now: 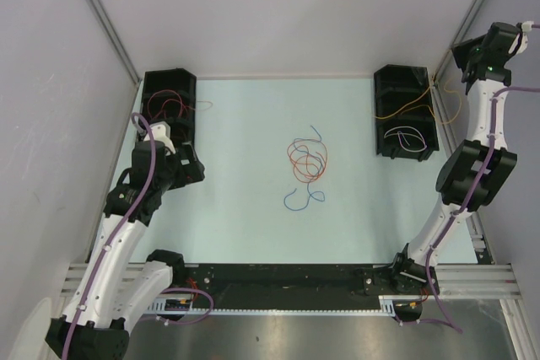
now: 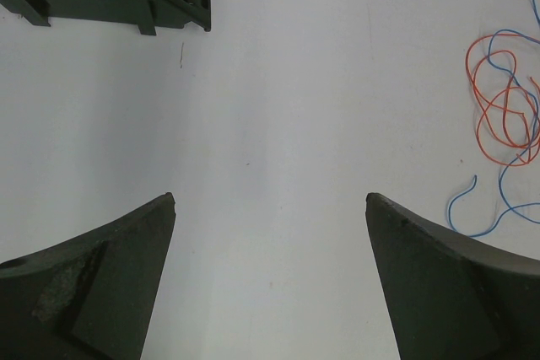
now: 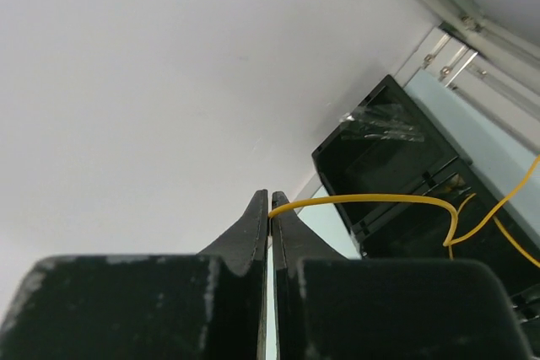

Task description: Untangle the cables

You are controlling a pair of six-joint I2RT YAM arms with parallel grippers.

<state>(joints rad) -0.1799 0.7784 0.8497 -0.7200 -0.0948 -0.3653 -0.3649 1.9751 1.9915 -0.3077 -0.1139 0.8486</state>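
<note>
In the middle of the table (image 1: 245,124) lies the tangle (image 1: 307,162): red and blue cables looped loosely over one another, with a blue end trailing toward my bases. Far right of the tangle and beyond it, my right gripper (image 3: 270,201) is up near the wall. Its fingers are pinched together on a yellow-orange cable (image 3: 371,198) that arcs down into the right bin (image 1: 405,111). A white cable (image 1: 405,135) is coiled in that bin's near compartment. Left of the tangle, my left gripper (image 2: 270,200) hangs over bare table with its fingers spread wide, holding nothing. Farther left of the tangle, the left bin (image 1: 169,99) holds red cables (image 1: 164,109).
</note>
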